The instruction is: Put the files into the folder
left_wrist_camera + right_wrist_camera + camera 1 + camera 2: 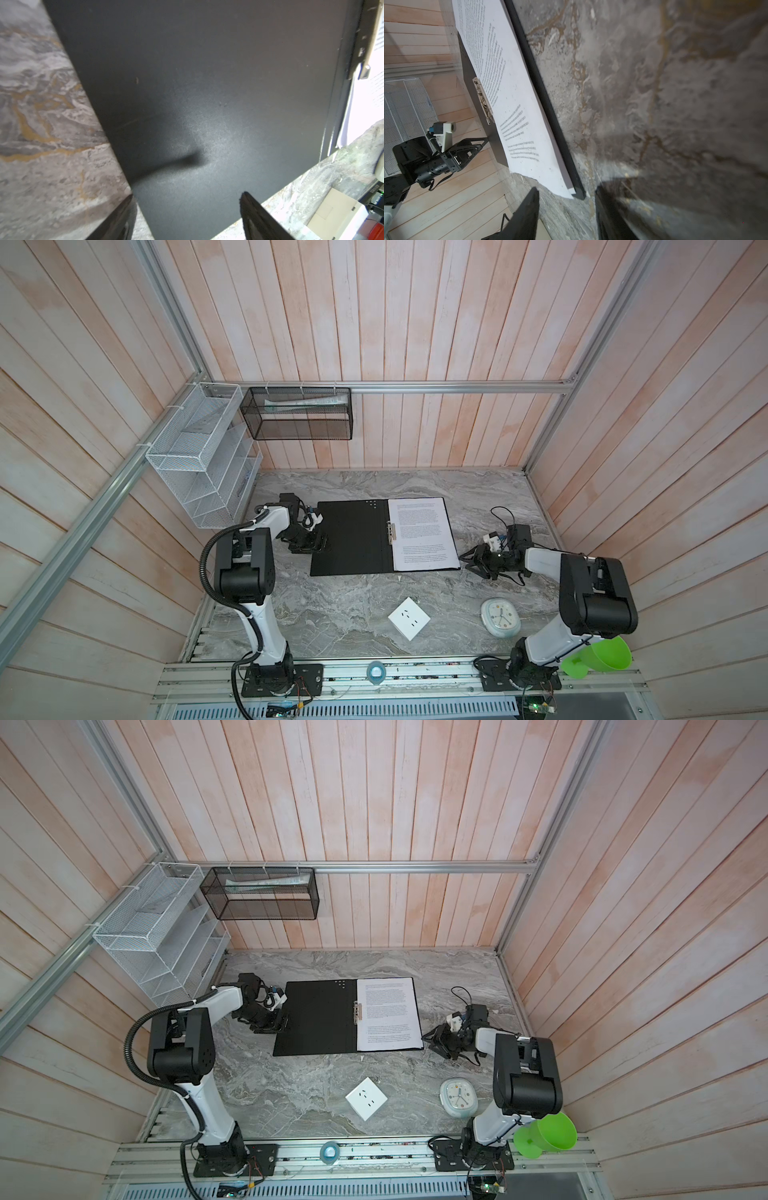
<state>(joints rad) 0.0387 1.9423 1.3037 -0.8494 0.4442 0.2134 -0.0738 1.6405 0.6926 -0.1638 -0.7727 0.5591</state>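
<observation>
At the middle of both top views, the folder (353, 537) lies spread open on the marble table (332, 614) with its black inside up. The files (424, 531) rest on its right half, their inner edge against the metal clip (391, 531) at the spine. In the right wrist view one corner of the sheets (566, 191) pokes slightly past the folder's edge.

The left gripper (321, 542) sits at the left border of the black cover. The left wrist view shows its jaws (187, 197) wide apart with the cover's edge running between them, gripping nothing. The right gripper (467, 563) waits just right of the lower right corner of the files, jaws parted and empty, with the corner of the folder and sheets between them (568, 190).

The paper looks placed, so the step in hand seems to be closing up. Next, the left pincer would likely need to pinch the thin cover edge, lift it and swing it over onto the files, while the right side steadies the sheets so they do not slide out from the clip
</observation>
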